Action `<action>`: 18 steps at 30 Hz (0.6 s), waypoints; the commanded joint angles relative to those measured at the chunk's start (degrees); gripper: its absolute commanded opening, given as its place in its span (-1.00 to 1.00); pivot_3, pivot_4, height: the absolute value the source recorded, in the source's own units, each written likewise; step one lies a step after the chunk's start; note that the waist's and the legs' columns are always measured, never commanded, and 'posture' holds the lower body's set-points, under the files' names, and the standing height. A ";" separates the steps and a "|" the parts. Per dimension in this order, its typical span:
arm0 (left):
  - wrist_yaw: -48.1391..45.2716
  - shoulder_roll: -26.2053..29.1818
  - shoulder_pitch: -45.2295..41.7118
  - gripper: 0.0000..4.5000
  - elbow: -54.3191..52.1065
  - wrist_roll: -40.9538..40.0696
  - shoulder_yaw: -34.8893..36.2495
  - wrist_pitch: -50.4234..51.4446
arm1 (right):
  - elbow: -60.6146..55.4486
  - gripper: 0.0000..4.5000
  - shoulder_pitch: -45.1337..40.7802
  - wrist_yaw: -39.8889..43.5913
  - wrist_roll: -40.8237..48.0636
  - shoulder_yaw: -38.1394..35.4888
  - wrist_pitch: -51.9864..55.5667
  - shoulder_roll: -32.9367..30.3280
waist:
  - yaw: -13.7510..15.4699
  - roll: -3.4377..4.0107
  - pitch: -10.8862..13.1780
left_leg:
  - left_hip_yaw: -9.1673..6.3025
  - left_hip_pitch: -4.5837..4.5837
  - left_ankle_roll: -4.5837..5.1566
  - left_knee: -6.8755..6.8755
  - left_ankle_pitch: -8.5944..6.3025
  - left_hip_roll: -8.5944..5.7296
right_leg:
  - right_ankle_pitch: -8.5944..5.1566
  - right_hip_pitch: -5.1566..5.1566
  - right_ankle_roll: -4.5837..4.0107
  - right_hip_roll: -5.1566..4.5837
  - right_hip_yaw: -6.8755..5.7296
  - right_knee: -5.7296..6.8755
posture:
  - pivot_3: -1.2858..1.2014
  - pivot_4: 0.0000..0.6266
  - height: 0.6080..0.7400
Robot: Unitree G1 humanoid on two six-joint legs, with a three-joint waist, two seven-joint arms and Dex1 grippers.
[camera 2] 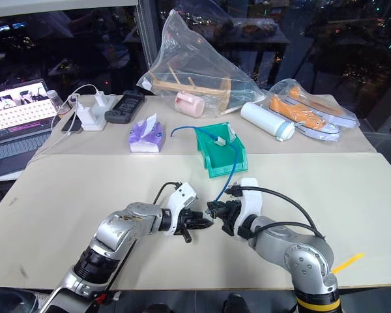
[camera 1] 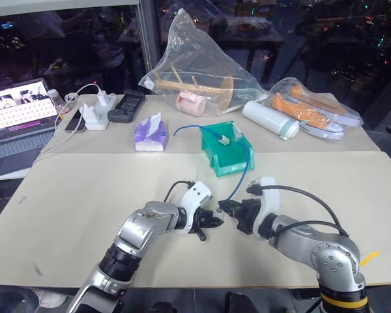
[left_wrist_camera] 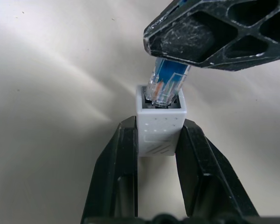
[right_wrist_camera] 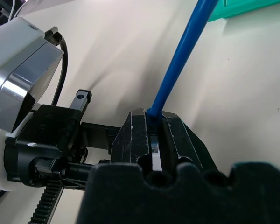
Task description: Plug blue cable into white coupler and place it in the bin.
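In the left wrist view my left gripper (left_wrist_camera: pixel 161 123) is shut on the white coupler (left_wrist_camera: pixel 160 133), a small dotted block held upright between the two black fingers. The clear plug of the blue cable (left_wrist_camera: pixel 166 84) sits tilted in the coupler's dark socket. My right gripper (right_wrist_camera: pixel 154 119) is shut on the blue cable (right_wrist_camera: pixel 182 60) just behind the plug. In the head views both grippers meet tip to tip at the table's front centre, left (camera 1: pixel 210 220) and right (camera 1: pixel 228 208). From there the cable (camera 1: pixel 241 177) rises to the teal bin (camera 1: pixel 216 160) behind them.
A purple tissue pack (camera 1: pixel 150 135) lies left of the bin, and a stretch of blue cable (camera 1: pixel 186 128) shows between them. Along the back are a laptop (camera 1: pixel 19 117), a white power adapter (camera 1: pixel 98 111), a black remote (camera 1: pixel 126 106), a clear bag (camera 1: pixel 202 72), a white bottle (camera 1: pixel 270 119) and bagged orange shoes (camera 1: pixel 313 112).
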 commanded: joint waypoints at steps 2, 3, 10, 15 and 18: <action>0.27 0.29 -0.50 -0.71 -0.88 0.42 -2.10 -0.92 | -0.02 -1.00 -0.03 1.86 -0.25 2.53 3.40 -1.55 | 0.02 0.00 0.00 | 0.00 0.01 0.00 0.00 0.00 0.00 | 0.00 0.01 0.00 0.00 0.00 0.00 | 0.03 -0.52 1.00; 0.52 0.21 -0.97 -0.71 -1.17 0.40 -2.10 -0.69 | 0.22 -1.00 -0.24 2.28 -0.27 2.80 3.85 -1.88 | 0.01 0.00 0.00 | 0.00 0.01 0.00 0.00 0.00 0.00 | 0.00 0.01 0.00 0.00 0.00 0.00 | 0.03 -0.52 1.00; 4.45 -2.89 -3.24 -0.71 -3.71 -0.64 -0.99 3.64 | 1.54 -1.00 -1.51 4.47 -0.88 4.07 6.93 -4.08 | 0.14 0.00 0.00 | 0.00 0.01 0.00 0.01 0.00 -0.01 | 0.00 0.04 0.00 0.00 0.00 0.00 | 0.03 -0.52 1.00; 7.53 -5.16 -2.40 -0.71 -4.78 -0.85 -0.78 6.52 | 2.18 -1.00 -1.40 5.43 -2.07 4.99 8.17 -4.34 | 0.24 -0.01 -0.03 | 0.00 0.03 0.00 0.04 0.00 -0.01 | 0.00 0.09 0.00 0.00 0.00 -0.01 | 0.03 -0.52 1.00; 8.85 -6.11 -1.75 -0.71 -5.61 -1.11 -0.74 7.48 | 3.46 -1.00 -0.24 6.73 -3.75 5.97 8.06 -4.34 | 0.40 -0.02 -0.05 | 0.00 0.05 0.00 0.07 0.00 -0.01 | 0.00 0.14 0.01 0.00 0.00 -0.01 | 0.03 -0.52 1.00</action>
